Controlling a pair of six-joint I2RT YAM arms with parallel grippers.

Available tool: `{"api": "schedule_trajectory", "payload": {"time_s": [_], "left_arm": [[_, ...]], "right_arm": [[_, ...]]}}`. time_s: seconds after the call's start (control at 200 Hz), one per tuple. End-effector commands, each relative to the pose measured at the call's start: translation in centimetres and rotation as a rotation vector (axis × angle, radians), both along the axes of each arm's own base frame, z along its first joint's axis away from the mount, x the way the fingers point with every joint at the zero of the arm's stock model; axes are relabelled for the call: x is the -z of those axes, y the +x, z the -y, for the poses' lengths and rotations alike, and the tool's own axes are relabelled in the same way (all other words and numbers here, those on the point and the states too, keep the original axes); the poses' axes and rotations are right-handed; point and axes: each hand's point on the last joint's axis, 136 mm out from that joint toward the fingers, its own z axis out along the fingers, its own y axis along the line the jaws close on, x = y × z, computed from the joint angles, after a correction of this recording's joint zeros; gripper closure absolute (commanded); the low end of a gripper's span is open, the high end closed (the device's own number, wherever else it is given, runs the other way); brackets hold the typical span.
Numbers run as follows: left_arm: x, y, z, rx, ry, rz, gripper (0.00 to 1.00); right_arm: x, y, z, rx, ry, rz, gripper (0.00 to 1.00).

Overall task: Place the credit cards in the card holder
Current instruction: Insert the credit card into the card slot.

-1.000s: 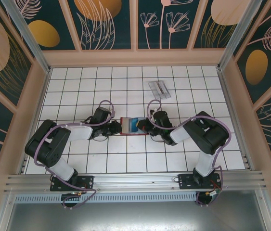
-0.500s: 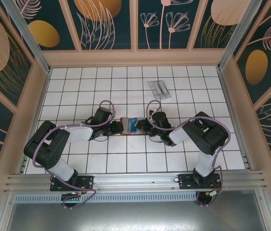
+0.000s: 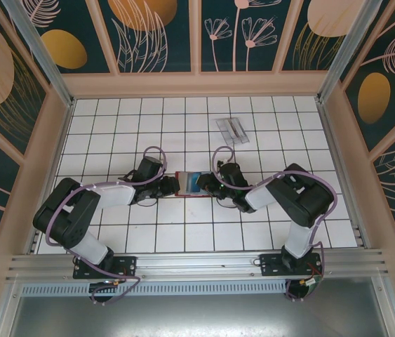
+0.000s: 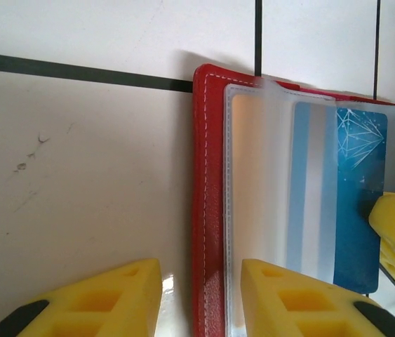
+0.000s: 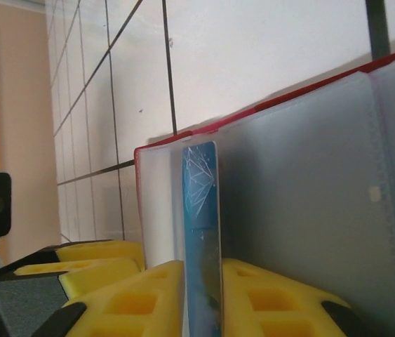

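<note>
Card holder (image 3: 189, 184) lies open mid-worktop with a teal credit card in its sleeve

Nearest you, the left arm (image 3: 85, 210) and the right arm (image 3: 295, 196) rise from their bases at the near edge of the white-tiled worktop (image 3: 183, 232) and fold inward toward each other. Their tips meet at the red card holder, which lies flat between them, the left arm at its left edge and the right arm at its right edge.

Your left end effector (image 4: 201, 295) is spread. One yellow finger sits over bare tile, the other over the frosted clear sleeve (image 4: 260, 175), and the stitched red edge of the card holder lies in the gap between them.

The teal credit card (image 4: 337, 203) sits within that sleeve. Part of it shows pale through the frosted plastic, and its diamond-printed end shows darker toward the right arm.

Your right end effector (image 5: 203, 274) has the same card edge-on between its two yellow pads, which flank it closely on both sides. You cannot tell from these views whether the pads press on the card or merely stand beside it.

Farther back, well apart from the card holder and toward the rear wall, a clear plastic case (image 3: 231, 130) lies alone on the tiles.
</note>
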Motion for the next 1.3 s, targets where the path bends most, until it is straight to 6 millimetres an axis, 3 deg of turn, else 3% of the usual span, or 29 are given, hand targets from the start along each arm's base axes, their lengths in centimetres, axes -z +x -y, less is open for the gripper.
{"api": "schedule_trajectory", "payload": {"time_s": [0.0, 0.315, 0.435, 0.606, 0.871, 1.131, 1.256, 1.291], "left_arm": [[1.6, -0.6, -2.1, -0.050, 0.099, -0.048, 0.64], [1.9, -0.7, -1.4, -0.031, 0.066, -0.050, 0.75], [2.2, -0.8, -1.2, -0.018, 0.065, -0.061, 0.78], [2.5, -0.7, -1.1, -0.028, 0.049, -0.060, 0.82], [2.9, -0.6, -0.6, -0.003, 0.049, -0.074, 0.89], [3.1, -0.2, 0.0, 0.004, 0.030, -0.076, 0.93], [2.9, 0.1, 0.1, 0.006, 0.028, -0.066, 0.95], [3.8, -0.2, 0.0, 0.007, 0.041, -0.090, 0.96]], "right_arm": [[0.7, 0.1, 1.1, 0.011, -0.123, 0.011, 0.77], [0.7, 0.8, 0.8, -0.016, -0.222, 0.045, 0.76], [0.7, 1.0, 0.5, -0.026, -0.281, 0.065, 0.71], [0.7, 0.8, 0.2, -0.043, -0.357, 0.088, 0.57], [0.5, 0.2, -0.5, -0.102, -0.444, 0.131, 0.53], [-0.3, -0.9, -3.7, -0.222, -0.371, 0.183, 0.52], [0.0, -1.0, -4.1, -0.252, -0.405, 0.201, 0.52], [0.0, -1.0, -4.1, -0.260, -0.411, 0.207, 0.52]]}}
